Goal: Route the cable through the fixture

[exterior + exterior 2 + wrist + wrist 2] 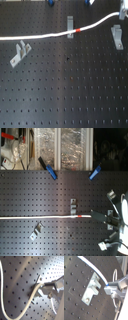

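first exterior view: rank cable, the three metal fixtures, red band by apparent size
1. cable, spans most of the frame.
2-4. left fixture, right fixture, middle fixture: left looks a bit bigger, middle smallest, but camera distance differs, so unsure.
5. red band, smallest.

Two blue clamps [48,169] hold the black perforated board [30,193].

White arm, grey metal gripper

The gripper [108,289] has angular grey metal fingers [47,289] — one screw head shows beside them in both wrist views. A thin pale wire loops near its body; the second exterior view shows a white arm body with dark fingers.
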